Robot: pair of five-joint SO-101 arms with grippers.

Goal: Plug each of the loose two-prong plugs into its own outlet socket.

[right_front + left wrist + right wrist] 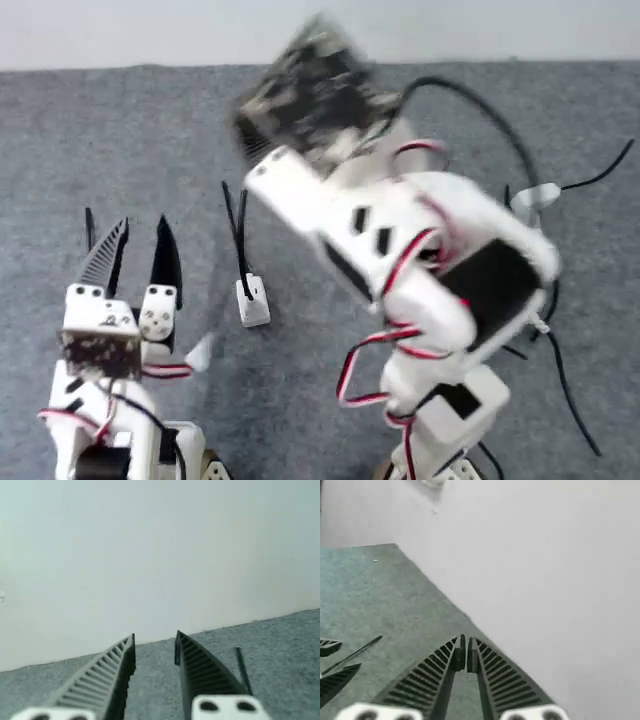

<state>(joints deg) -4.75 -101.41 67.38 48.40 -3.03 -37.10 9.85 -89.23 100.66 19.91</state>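
Left end effector (135,250) parted slightly, empty, near white plug (252,300) on grey desk (80,130); right end effector (466,647) nearly closed, empty.

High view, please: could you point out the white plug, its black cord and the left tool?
white plug (252,302), high view, on its white body.
black cord (241,250), high view, midway along the cord.
left tool (143,225), high view, midway between its open fingertips.

Left hand (142,222) low, fingers apart; right hand (468,641) raised, apparently nearly closed.
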